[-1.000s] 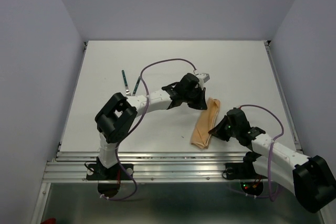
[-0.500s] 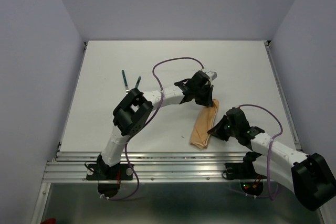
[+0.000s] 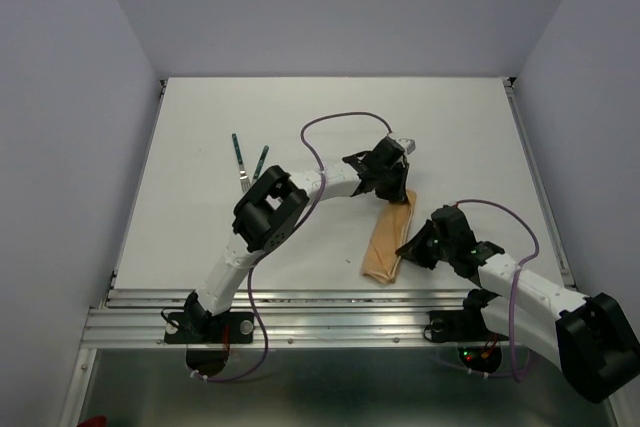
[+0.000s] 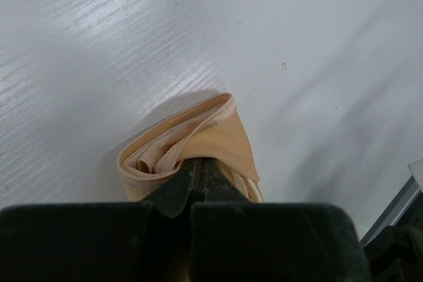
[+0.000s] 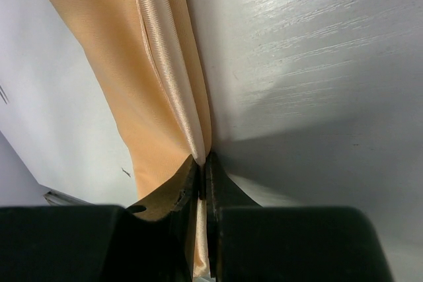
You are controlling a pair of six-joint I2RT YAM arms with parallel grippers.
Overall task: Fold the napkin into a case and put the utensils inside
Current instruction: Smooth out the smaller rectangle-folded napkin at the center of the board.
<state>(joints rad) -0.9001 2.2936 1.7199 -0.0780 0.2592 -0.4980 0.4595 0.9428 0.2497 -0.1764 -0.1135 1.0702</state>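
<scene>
The napkin (image 3: 388, 239) lies as a narrow peach-tan case at the table's centre-right, long axis running near to far. My left gripper (image 3: 396, 187) is at its far end, shut on the top layer of the folded cloth (image 4: 211, 133), where the rolled layers show. My right gripper (image 3: 410, 248) is at the case's right edge near the middle, shut on the shiny hem (image 5: 168, 70). Two utensils (image 3: 238, 152) with dark green handles lie apart at the table's left-centre, away from both grippers.
The white table (image 3: 330, 117) is walled by grey panels on three sides. A metal rail (image 3: 300, 307) runs along the near edge. The left arm's elbow (image 3: 268, 209) stands close to the utensils. A purple cable (image 3: 335, 119) loops above the left arm.
The left arm's elbow has swung right and forward, and its gripper has shifted slightly right at the case's far end. The right gripper and the case have hardly moved.
</scene>
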